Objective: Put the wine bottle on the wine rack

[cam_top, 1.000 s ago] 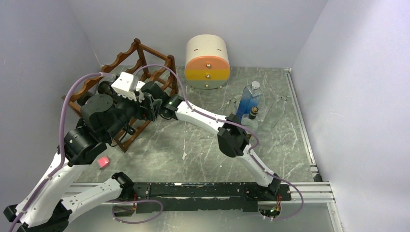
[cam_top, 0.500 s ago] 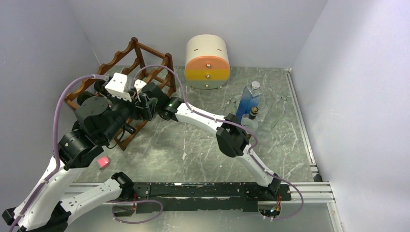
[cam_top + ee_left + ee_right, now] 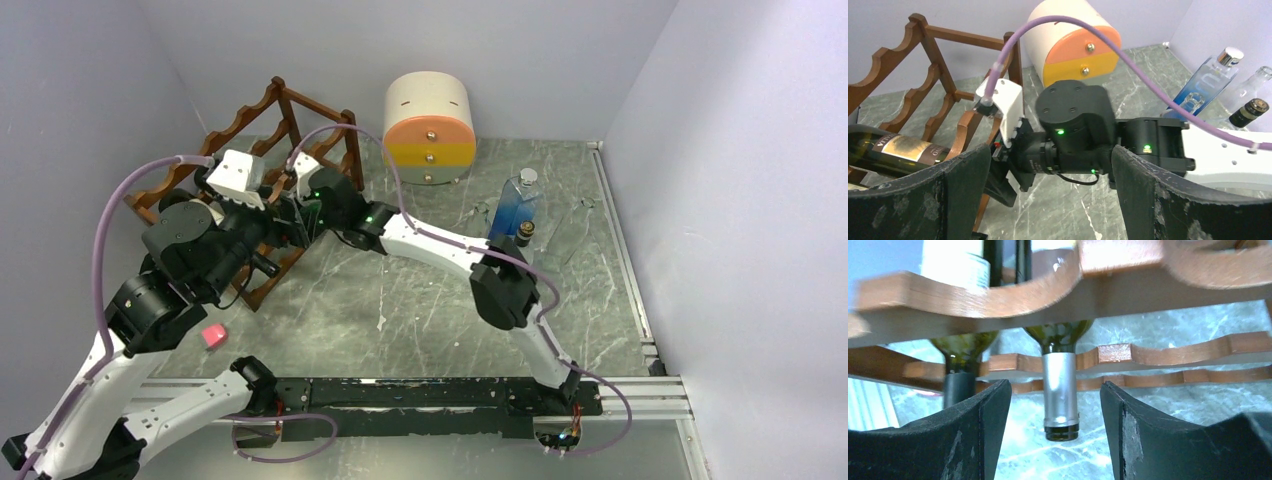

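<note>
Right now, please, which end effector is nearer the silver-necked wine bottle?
Right. The right end effector is open with the neck of the wine bottle between its jaws; the open left end effector faces the right arm's wrist.

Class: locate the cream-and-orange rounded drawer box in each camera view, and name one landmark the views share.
Top external: cream-and-orange rounded drawer box at upper centre, by the back wall.
Left wrist: top centre.
Right wrist: not in view.
Shared landmark: the reddish-brown wooden wine rack, seen in all three.
</note>
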Action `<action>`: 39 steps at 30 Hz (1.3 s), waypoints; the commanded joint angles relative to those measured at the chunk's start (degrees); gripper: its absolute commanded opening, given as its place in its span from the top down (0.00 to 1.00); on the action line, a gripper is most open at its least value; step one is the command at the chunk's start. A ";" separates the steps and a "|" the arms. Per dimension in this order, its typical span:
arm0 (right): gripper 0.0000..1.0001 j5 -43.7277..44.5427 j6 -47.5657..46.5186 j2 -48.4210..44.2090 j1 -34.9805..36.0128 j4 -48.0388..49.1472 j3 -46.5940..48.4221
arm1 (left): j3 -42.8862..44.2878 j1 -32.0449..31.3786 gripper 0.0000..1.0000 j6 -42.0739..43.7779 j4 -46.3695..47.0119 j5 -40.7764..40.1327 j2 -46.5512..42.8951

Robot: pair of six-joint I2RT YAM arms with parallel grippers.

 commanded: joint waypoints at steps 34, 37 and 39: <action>0.82 2.07 7.82 -7.26 -0.21 3.27 -14.25 | 3.32 -0.32 0.06 0.44 0.34 3.70 -0.50; 0.82 1.28 7.57 -5.76 -0.16 2.84 -12.07 | 3.07 -0.30 0.06 0.34 0.44 3.67 -0.41; 0.82 0.91 7.50 -5.05 -0.25 2.76 -10.67 | 2.96 -0.30 0.06 0.36 0.42 3.66 -0.30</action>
